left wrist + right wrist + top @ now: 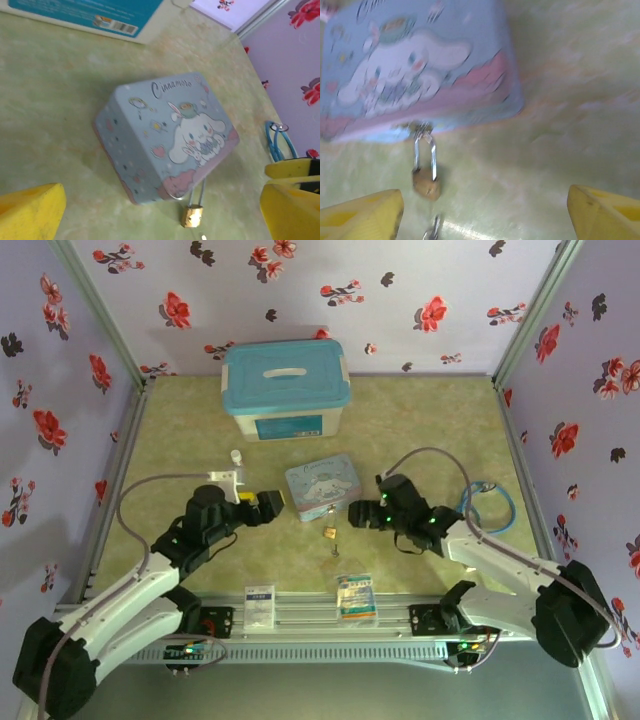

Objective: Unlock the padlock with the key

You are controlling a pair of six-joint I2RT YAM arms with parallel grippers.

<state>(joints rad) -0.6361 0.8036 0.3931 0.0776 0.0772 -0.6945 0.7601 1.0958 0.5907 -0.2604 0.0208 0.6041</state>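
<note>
The right tool point(485, 212) hovers spread wide, holding nothing; the left tool point(162, 205) is spread too. Ahead lies the padlock point(426, 181), hooked on the tin point(420, 65), the key point(433, 232) just beside it on the bench point(570, 125) — picking up the key likely comes first, needing a low, fine pinch.

The left arm point(120, 595) reaches from lower left toward frame centre, the right arm point(500, 560) from lower right, wrists facing each other. Left jaws and right jaws gape wide, holding nothing.
</note>
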